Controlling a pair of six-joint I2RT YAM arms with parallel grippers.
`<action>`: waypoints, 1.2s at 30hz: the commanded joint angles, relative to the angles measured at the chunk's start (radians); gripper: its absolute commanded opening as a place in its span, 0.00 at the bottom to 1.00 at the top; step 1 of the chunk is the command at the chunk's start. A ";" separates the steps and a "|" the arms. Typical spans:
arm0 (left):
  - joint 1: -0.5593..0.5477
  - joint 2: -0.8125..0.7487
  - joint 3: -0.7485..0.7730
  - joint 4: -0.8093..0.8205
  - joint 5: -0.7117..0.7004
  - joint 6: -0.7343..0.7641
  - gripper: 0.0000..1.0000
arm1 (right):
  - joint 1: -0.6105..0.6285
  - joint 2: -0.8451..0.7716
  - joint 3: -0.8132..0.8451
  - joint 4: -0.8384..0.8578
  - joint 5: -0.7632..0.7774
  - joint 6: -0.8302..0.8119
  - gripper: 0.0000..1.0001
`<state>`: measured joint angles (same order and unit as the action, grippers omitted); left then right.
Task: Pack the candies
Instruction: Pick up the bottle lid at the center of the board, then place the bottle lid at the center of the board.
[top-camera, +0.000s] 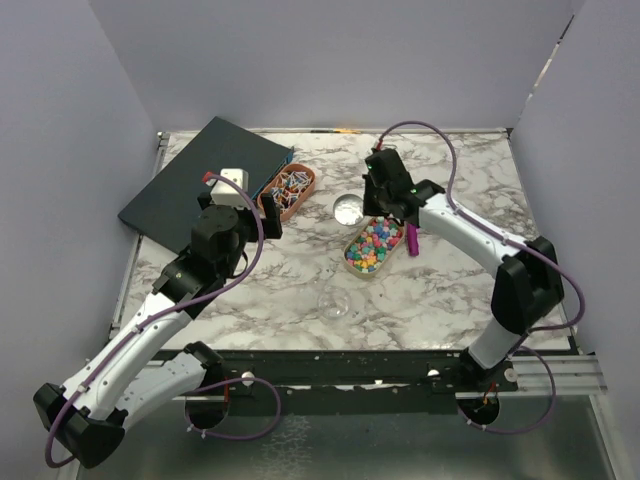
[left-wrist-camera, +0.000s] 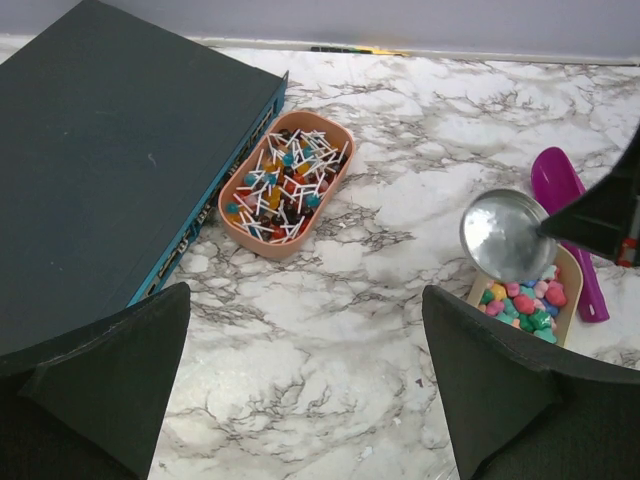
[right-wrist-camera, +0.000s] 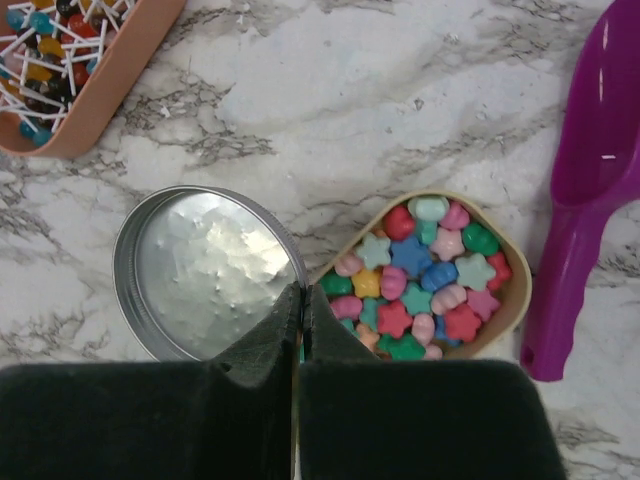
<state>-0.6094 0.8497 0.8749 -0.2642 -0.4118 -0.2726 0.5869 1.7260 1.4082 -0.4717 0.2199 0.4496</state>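
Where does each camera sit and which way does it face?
Top external: above, behind the bases, looking down at the table; both arms show.
Left wrist: on its arm, facing forward across the lollipop tray; open left gripper shows.
Right wrist: facing straight down at silver lid and candy tray; right gripper shows, pinching the lid.
Shared: lid, candy tray.

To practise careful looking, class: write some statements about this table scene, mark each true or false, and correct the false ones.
1. The right gripper is shut on the lid. True.
2. The left gripper holds the scoop. False: it is open and empty; the scoop lies on the table beside the tan tray.
3. The orange tray lies beside the box. True.
4. The scoop is green. False: it is purple.
5. The tan tray is empty. False: it holds colourful candies.
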 joint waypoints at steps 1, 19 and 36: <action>0.010 -0.010 -0.014 0.013 -0.008 -0.001 0.99 | -0.004 -0.141 -0.126 -0.044 -0.006 -0.013 0.00; 0.017 -0.015 -0.024 0.027 0.012 0.006 0.99 | 0.013 -0.601 -0.585 -0.275 0.050 0.156 0.01; 0.021 -0.023 -0.029 0.026 0.012 -0.004 0.99 | 0.013 -0.524 -0.756 -0.190 0.162 0.435 0.01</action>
<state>-0.5949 0.8349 0.8577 -0.2489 -0.4118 -0.2703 0.5949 1.1736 0.6846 -0.7006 0.3256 0.8024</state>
